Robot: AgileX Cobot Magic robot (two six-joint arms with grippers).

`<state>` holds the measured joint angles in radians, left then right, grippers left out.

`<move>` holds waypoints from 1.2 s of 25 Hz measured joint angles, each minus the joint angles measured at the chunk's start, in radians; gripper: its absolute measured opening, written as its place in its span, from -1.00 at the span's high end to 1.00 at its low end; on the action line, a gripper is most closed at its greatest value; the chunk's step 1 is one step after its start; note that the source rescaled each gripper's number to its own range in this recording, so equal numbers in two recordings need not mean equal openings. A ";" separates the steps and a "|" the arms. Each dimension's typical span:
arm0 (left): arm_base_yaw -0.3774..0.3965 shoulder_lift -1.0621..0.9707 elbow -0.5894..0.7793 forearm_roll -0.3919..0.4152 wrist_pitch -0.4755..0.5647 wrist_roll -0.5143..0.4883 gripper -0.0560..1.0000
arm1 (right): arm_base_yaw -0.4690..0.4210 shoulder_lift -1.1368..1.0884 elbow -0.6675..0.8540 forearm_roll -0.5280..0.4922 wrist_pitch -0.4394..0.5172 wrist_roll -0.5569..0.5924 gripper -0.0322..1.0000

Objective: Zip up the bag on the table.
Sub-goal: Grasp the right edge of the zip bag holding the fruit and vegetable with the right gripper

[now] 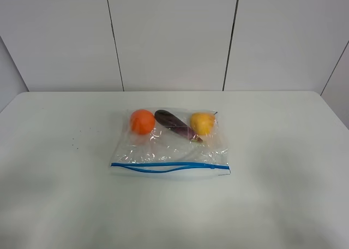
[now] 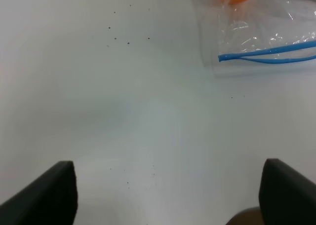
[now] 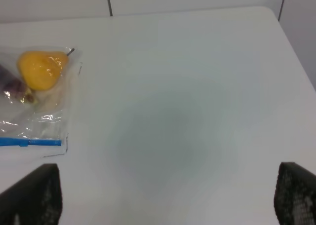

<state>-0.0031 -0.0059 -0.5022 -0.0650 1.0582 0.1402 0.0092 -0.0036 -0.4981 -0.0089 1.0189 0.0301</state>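
A clear, crinkly bag lies flat in the middle of the bench. Along its far edge, seen through the plastic, are an orange on the left, a dark purple eggplant slanting across the middle, and a yellow pear on the right. The eggplant's lower tip lies close to the pear. The blue zipper strip runs along the bag's near edge. Its two tracks bow apart over the left and middle stretch and meet toward the right end.

The left tool hangs over bare bench with its dark fingers spread wide, holding nothing. The bag's left corner is well beyond it. The right tool is likewise spread wide and empty, off the bag's right corner.

The bench is plain white and matte, with a few tiny dark specks left of the bag. Behind it stand pale wall panels divided by thin dark seams.
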 joint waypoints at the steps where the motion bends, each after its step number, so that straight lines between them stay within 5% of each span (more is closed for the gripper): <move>1: 0.000 0.000 0.000 0.000 0.000 0.000 -1.00 | 0.000 0.000 0.000 0.000 0.000 0.000 -0.96; 13: 0.000 0.000 0.000 0.000 0.000 0.000 -1.00 | 0.000 0.049 -0.008 -0.005 0.008 0.000 -0.96; 30: 0.000 0.000 0.000 0.000 0.000 0.000 -1.00 | 0.000 1.167 -0.517 0.185 0.017 -0.048 -0.90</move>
<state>-0.0031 -0.0059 -0.5022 -0.0650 1.0582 0.1402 0.0092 1.1634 -1.0149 0.1759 1.0359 -0.0178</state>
